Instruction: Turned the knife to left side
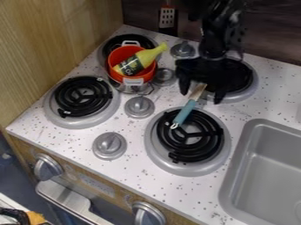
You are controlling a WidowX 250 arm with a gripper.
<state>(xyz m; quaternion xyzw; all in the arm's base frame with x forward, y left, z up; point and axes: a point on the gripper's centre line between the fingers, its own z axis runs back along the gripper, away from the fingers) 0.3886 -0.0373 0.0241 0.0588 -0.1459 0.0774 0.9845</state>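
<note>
Camera view: The black two-finger tool (201, 96) is hanging over the far right part of the white speckled counter (135, 173), in front of the far right burner (244, 90). Its fingers are standing spread apart, one on the left and one on the right, and are gripping nothing. The knife with the turquoise handle (185, 112) is lying at a slant, its pale blade pointing far and slightly right, between the spread fingers. Its handle is running near and left, its end resting over the far left part of the near right black coil burner (190, 136).

The orange-red pot (115, 55) is sitting at the far left burner, above a silver metal pot (130, 89); a yellow-green bottle with a dark label (144, 57) is leaning across its top, neck pointing far and right. The near left black coil burner (82, 96) is lying just left of a round grey knob (139, 107); a second grey knob (109, 145) is standing nearer. The grey sink (232, 184) is occupying the near right. A slotted spatula (167, 18) is hanging upright at the dark far wall.
</note>
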